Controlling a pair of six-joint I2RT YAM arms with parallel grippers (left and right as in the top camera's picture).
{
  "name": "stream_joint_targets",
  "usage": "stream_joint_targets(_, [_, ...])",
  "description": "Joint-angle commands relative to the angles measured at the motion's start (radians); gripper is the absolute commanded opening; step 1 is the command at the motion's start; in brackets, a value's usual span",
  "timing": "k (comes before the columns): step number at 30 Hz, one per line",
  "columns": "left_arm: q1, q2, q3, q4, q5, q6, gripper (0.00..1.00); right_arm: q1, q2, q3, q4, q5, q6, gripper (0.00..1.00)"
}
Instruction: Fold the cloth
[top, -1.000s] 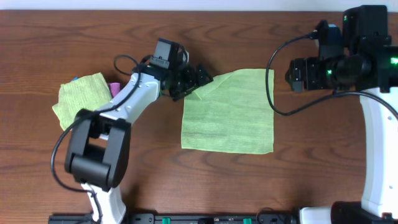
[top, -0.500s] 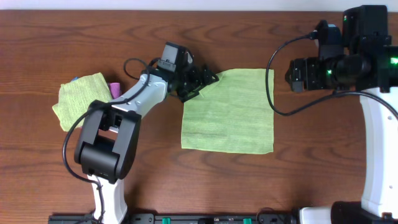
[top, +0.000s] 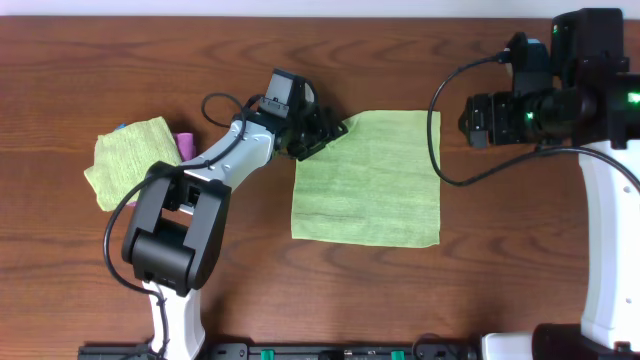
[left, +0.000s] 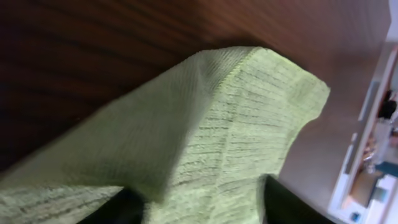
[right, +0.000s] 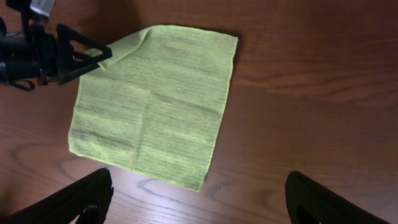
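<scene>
A light green cloth (top: 370, 180) lies mostly flat on the brown wooden table (top: 480, 260). It also shows in the right wrist view (right: 161, 93). My left gripper (top: 325, 130) is closing on the cloth's far-left corner, which is raised a little off the table. In the left wrist view the cloth (left: 236, 124) tents up between the left gripper's dark fingers (left: 199, 208). The right wrist view shows the left gripper (right: 106, 56) closing on that corner. My right gripper (right: 199, 193) is open and empty, high above the table and right of the cloth.
A second, crumpled green cloth (top: 130, 155) lies at the far left with a small pink object (top: 186, 143) beside it. Black cables (top: 440, 120) hang from the right arm near the cloth's right edge.
My left arm has shifted slightly to the right with its jaws closing on the cloth's corner. The right arm has not moved.
</scene>
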Motion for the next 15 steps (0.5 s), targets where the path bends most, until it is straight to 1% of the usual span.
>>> stream_joint_targets(1, [0.002,0.012,0.018,0.002,-0.044,0.007,0.39,-0.005,-0.018,0.005,-0.001,0.002,-0.008,0.89])
stream_joint_targets(4, [0.002,0.012,0.018,0.013,-0.045,0.007,0.24,-0.005,-0.018,0.005,-0.002,0.002,-0.008,0.89])
stream_joint_targets(5, [0.002,0.012,0.018,0.022,-0.045,0.007,0.17,-0.005,-0.018,0.005,-0.001,0.002,-0.008,0.89])
stream_joint_targets(6, [0.002,0.012,0.018,0.029,-0.045,0.006,0.13,-0.005,-0.018,0.005,-0.002,0.001,-0.008,0.89])
stream_joint_targets(8, [0.004,0.012,0.018,0.04,-0.053,0.006,0.07,-0.005,-0.018,0.005,-0.002,-0.005,-0.008,0.89])
stream_joint_targets(15, [0.02,0.012,0.018,0.048,-0.134,0.002,0.06,-0.005,-0.018,0.005,-0.016,-0.011,-0.001,0.89])
